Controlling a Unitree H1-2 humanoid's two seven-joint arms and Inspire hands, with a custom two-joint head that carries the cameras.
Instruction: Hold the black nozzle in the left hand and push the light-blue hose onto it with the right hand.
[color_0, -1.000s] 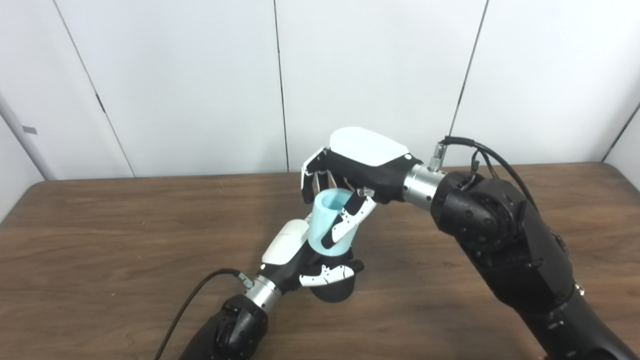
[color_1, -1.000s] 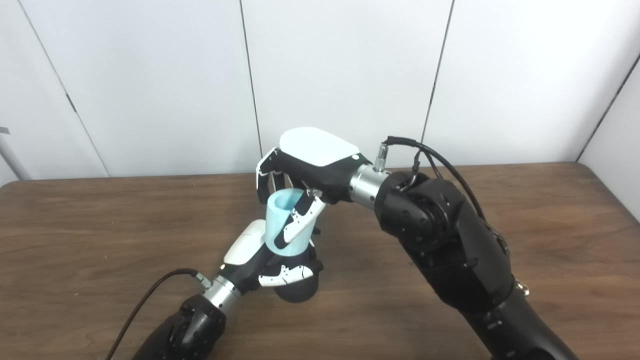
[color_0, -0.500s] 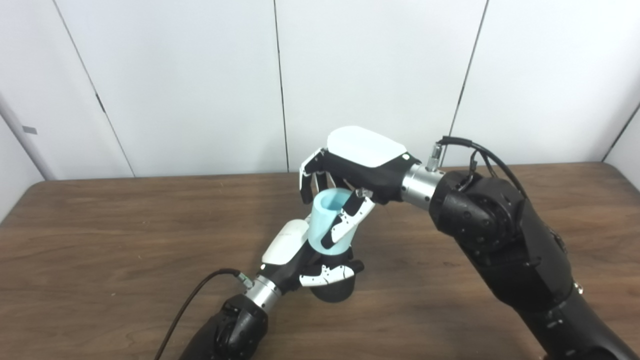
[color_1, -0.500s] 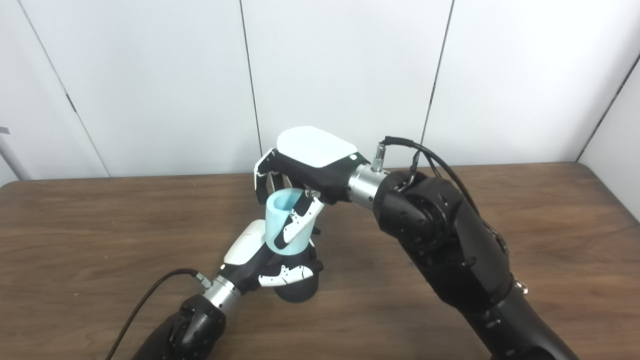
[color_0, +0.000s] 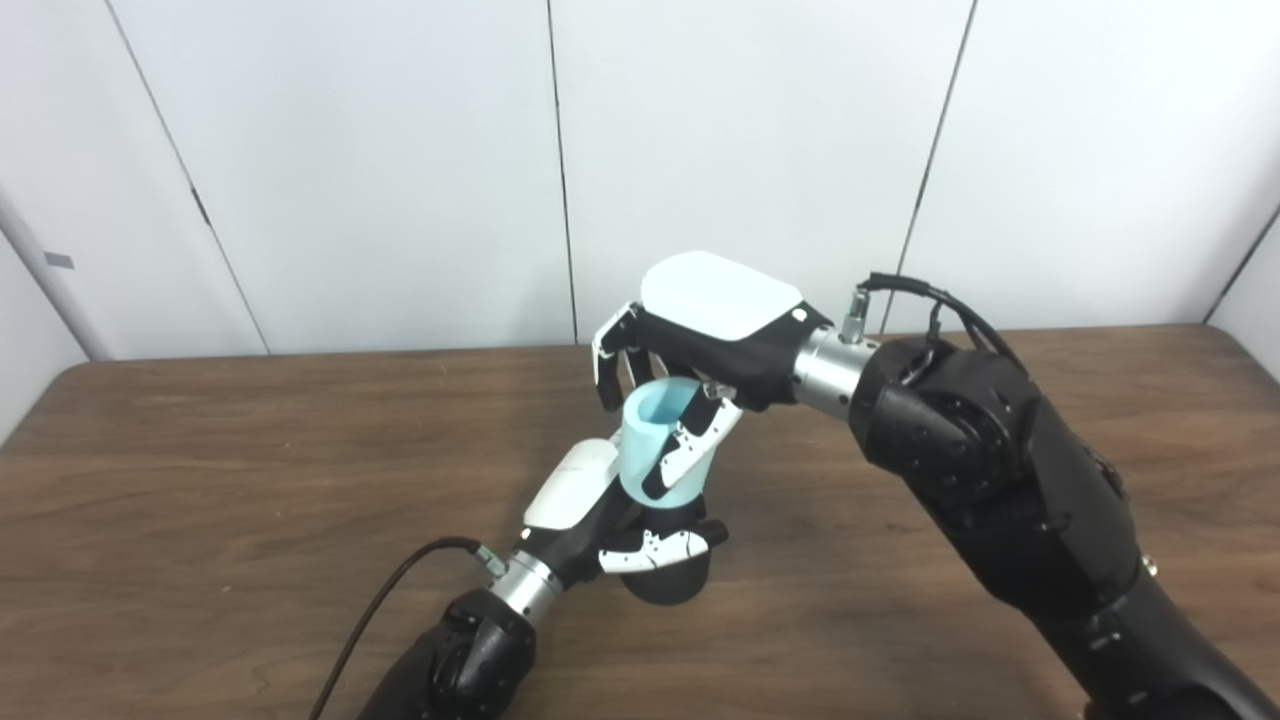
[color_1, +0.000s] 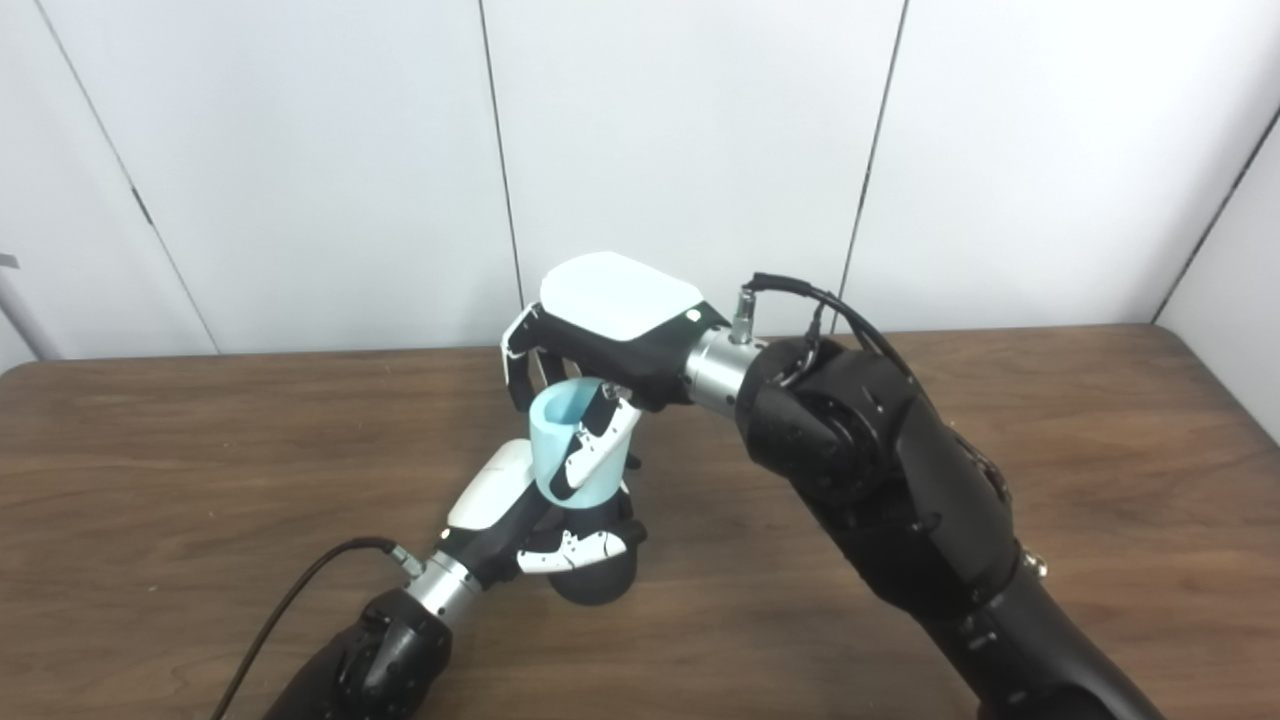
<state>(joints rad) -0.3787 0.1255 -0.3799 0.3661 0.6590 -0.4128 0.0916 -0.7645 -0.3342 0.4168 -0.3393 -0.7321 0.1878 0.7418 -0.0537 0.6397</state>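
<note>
Leftward by a small amount, the right hand (color_0: 700, 345) has shifted with its forearm since a second ago, tilting the light-blue hose's top slightly, while the left hand (color_0: 610, 520) sits as it did. The right hand grips the hose from above, fingers wrapped around its upper wall; the left hand is closed on the black nozzle (color_0: 668, 582), which stands just above the wooden table (color_0: 200, 480). The hose's lower end meets the nozzle between the two hands, though how deep it is seated is hidden. To finish well, the robot should probably square the hose with the nozzle's axis, then press straight down while the left hand braces firmly
</note>
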